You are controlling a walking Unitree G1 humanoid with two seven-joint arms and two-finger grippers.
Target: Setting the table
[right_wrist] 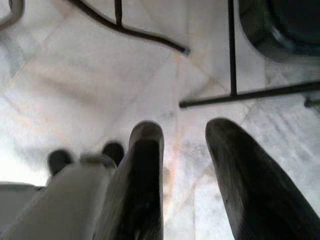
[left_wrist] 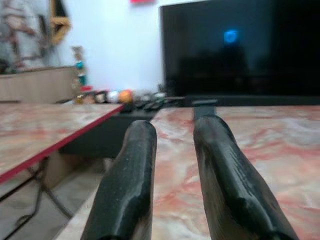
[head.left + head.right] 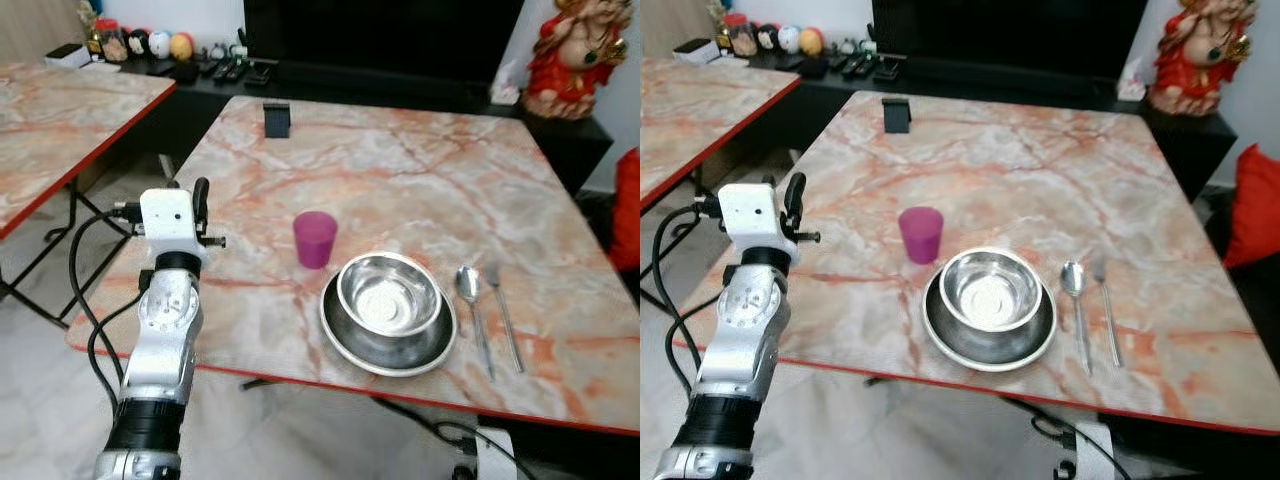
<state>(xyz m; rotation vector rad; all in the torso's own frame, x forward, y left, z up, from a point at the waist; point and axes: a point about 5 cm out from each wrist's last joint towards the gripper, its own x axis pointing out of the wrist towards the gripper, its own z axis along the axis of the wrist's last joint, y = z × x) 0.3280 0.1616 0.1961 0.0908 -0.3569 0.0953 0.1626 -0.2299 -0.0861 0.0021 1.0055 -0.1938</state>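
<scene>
On the table (image 3: 400, 170), the purple cup (image 3: 315, 239) stands just left of the steel bowl (image 3: 389, 293); spoon (image 3: 470, 290) and fork (image 3: 503, 312) lie right of it. The left pincer (image 3: 200, 192) hovers further left, narrowly parted, empty, nearer the cup. The right pincer (image 1: 182, 145) hangs below, slightly parted, empty.

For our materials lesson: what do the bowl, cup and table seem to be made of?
Bowl: polished metal, probably steel, going by its mirror-like sheen. Cup: matt magenta, likely plastic, slightly translucent. Table: glossy marble-patterned top with a red edge; real stone or laminate cannot be told.
</scene>
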